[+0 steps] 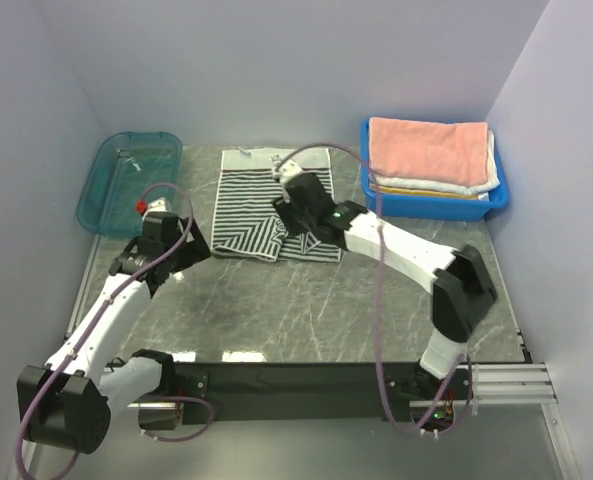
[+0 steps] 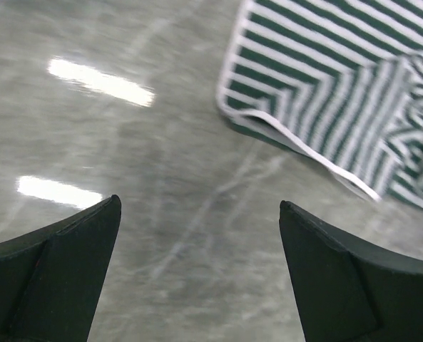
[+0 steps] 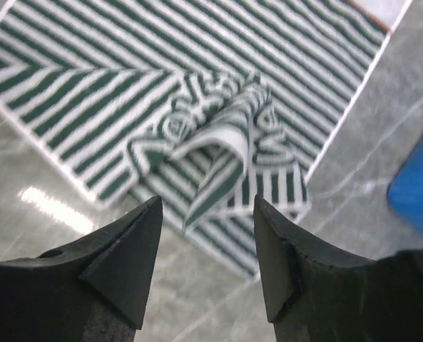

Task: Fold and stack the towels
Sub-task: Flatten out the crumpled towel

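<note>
Folding seems to be starting: right gripper (image 3: pixel 205 206) is hovering open above the rumpled green-striped towel (image 1: pixel 246 215), upper centre (left gripper (image 2: pixel 198 205) open too, on the move); pinching its loose flap comes next.

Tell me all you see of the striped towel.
The striped towel is soft cloth, dark green and white stripes with a white hem. It lies mostly flat on the grey table, far middle, one corner bunched into a curled hump. The right claw hangs open over that hump, gripping nothing; the left claw is open beside its edge.
</note>
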You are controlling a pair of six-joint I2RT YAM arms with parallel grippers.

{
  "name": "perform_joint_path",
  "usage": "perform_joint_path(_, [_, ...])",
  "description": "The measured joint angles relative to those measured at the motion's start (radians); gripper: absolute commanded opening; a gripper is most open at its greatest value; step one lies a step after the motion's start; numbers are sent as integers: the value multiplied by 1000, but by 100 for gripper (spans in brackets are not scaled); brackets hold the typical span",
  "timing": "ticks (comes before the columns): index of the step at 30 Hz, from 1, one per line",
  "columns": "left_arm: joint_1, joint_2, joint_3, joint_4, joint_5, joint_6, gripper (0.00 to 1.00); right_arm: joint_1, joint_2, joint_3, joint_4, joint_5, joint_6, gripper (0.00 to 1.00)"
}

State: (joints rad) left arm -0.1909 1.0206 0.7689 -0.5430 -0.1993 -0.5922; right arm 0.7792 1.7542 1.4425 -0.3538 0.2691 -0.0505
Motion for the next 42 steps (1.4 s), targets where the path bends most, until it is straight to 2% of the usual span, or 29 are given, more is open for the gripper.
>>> perform_joint_path(2, [-17,0,-16,27,60,-19,97,-7,-89,-89,10,-18,36,63])
perform_joint_path(4, [-80,0,-37,60,79,-51,98,-25,-180,-187,44,-45,79,65])
perform_joint_path(8, [-290,39,-51,130,54,-98,99,-79,-286,-352,108,-107,152,66])
perform_joint_path(12, [-468,180,-21,195,-53,-134,95,-117,-281,-437,148,-163,196,66])
perform_joint_path(17, [-588,381,65,245,-202,-188,87,-129,-224,-450,219,-236,241,60])
perform_joint_path(25, [-639,575,186,282,-333,-253,82,-158,-87,-447,326,-298,339,50])
perform_joint_path(30, [-643,618,190,300,-353,-287,79,-182,-29,-447,381,-316,391,45])
perform_joint_path(39, [-652,673,206,322,-383,-322,75,-186,20,-438,465,-370,412,42])
perform_joint_path(41, [-655,695,216,322,-393,-330,74,-186,34,-435,470,-375,417,37])
perform_joint_path(42, [-657,705,219,320,-399,-334,74,-186,40,-435,474,-376,420,27])
